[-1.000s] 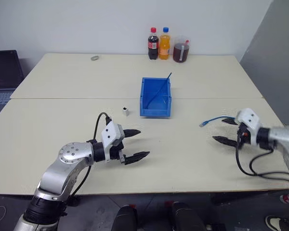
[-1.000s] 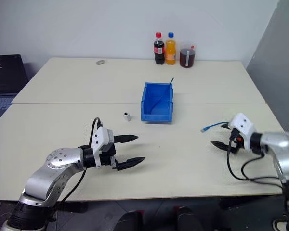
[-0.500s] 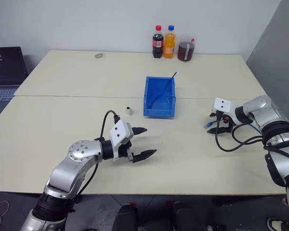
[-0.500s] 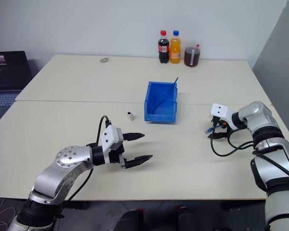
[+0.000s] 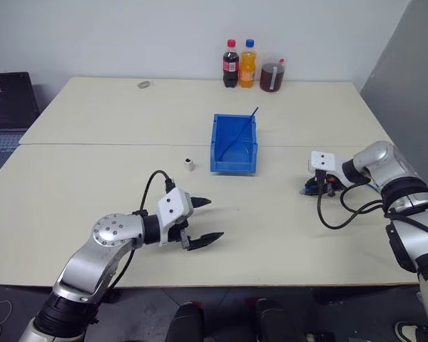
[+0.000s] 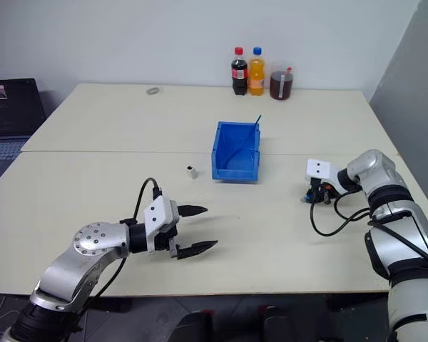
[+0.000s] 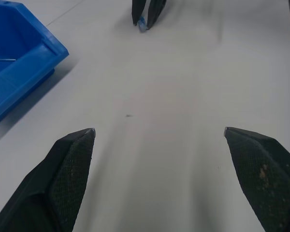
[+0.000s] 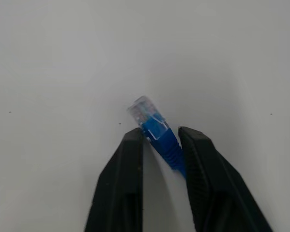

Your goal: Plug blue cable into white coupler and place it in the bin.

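Honestly there's nothing readable anywhere here. The two soda bottles at the back of the table, the dark cola one (image 5: 230, 65) and the orange one (image 5: 247, 65), do have labels, but they're way too small to make out any brand or lettering. The laptop screen (image 5: 7, 94) off to the side shows a bit of picture with no legible text. The blue bin (image 5: 233, 144) and the white coupler (image 5: 189, 164) carry no visible markings or numbers.
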Controlling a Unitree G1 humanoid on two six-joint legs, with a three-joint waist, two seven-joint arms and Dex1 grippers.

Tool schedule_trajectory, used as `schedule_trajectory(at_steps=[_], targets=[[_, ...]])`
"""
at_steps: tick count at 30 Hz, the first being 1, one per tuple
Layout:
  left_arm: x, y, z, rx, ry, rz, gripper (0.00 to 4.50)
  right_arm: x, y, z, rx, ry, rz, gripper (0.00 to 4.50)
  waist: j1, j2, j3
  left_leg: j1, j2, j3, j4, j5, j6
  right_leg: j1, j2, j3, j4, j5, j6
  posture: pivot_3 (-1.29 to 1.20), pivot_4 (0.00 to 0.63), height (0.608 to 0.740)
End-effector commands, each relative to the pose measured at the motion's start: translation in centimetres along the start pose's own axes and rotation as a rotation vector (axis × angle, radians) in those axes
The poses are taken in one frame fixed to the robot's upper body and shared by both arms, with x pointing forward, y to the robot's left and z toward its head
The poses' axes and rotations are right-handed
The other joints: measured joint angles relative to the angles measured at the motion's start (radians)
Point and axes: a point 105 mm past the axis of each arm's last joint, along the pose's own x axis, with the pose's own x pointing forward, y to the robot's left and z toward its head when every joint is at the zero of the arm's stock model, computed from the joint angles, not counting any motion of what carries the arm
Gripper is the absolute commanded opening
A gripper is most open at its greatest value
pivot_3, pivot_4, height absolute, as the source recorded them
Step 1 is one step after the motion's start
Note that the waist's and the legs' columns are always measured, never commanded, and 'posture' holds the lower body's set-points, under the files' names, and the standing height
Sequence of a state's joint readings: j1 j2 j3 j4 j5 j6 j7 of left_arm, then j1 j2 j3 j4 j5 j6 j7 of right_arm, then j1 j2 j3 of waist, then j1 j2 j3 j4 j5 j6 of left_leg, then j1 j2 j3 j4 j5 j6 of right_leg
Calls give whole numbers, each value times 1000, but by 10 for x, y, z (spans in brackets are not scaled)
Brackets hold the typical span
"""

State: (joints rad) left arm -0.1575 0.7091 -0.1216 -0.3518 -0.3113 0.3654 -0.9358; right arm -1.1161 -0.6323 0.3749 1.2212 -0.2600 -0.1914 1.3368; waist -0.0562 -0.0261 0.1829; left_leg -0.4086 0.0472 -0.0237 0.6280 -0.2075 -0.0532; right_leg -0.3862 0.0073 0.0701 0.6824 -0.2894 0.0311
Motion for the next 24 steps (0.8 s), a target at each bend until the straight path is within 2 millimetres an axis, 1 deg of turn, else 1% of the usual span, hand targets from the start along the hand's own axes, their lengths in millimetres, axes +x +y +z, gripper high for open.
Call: schedule_trajectory(at_steps=[1,2,6,8,9,10,12,13,14,15,18,20,24], targets=[[-6,-2,-2,35,16,-8,4500,1,7,5,-57,-8,65,189,0,0,0,0,0,0,0,0,0,0,0,0,0,0,0,0,150,740],[-8,-2,-5,36,25,-5,4500,2,9,10,-87,-21,83,171,-1,0,0,0,0,0,0,0,0,0,0,0,0,0,0,0,150,740],[-24,0,-20,21,87,21,4500,8,22,39,-247,-114,172,165,-4,1,1,0,1,0,-1,0,0,-1,1,0,0,0,0,0,150,740],[-38,3,-31,-12,126,56,4500,19,36,67,-378,-182,219,164,-7,2,1,0,1,0,-1,0,0,-1,1,0,0,0,-1,0,150,740],[-43,4,-34,-22,136,65,4500,21,42,75,-412,-200,229,163,-9,2,1,0,2,0,-2,0,0,-2,1,0,1,-1,-1,0,150,740],[-50,6,-41,-35,160,85,4500,29,51,92,-463,-239,240,163,-9,3,2,0,2,0,-2,0,0,-2,2,0,1,-1,-2,0,150,740],[-61,10,-48,-56,188,116,4500,39,65,115,-520,-294,247,162,-5,5,3,-1,2,-1,-2,0,0,-3,1,-1,2,-1,-2,0,150,740],[-67,13,-52,-74,198,143,4500,47,75,132,-557,-331,251,162,-5,5,3,-1,2,-1,-2,0,0,-3,1,0,2,-1,-2,0,150,740],[-72,16,-55,-87,203,163,4500,53,83,146,-583,-358,256,162,-5,5,3,-1,2,-1,-2,0,0,-3,1,-1,3,-1,-2,0,150,740],[-75,17,-56,-94,206,176,4500,57,88,155,-598,-375,258,162,-3,6,3,-1,2,-1,-2,0,0,-3,1,-1,3,-1,-2,0,150,740],[-80,20,-58,-115,198,205,4500,69,100,184,-598,-422,256,162,2,5,3,-1,2,-1,-1,0,0,-3,1,-1,5,-1,-2,0,150,740],[-82,20,-60,-120,199,214,4500,76,106,198,-585,-448,258,162,8,5,3,-1,2,-1,-1,0,0,-3,1,-2,5,-1,-2,0,150,740],[-81,15,-64,-129,198,219,4500,82,110,203,-553,-457,272,162,22,5,3,-1,1,-1,0,0,0,-3,0,-2,5,-1,-2,0,150,740]])
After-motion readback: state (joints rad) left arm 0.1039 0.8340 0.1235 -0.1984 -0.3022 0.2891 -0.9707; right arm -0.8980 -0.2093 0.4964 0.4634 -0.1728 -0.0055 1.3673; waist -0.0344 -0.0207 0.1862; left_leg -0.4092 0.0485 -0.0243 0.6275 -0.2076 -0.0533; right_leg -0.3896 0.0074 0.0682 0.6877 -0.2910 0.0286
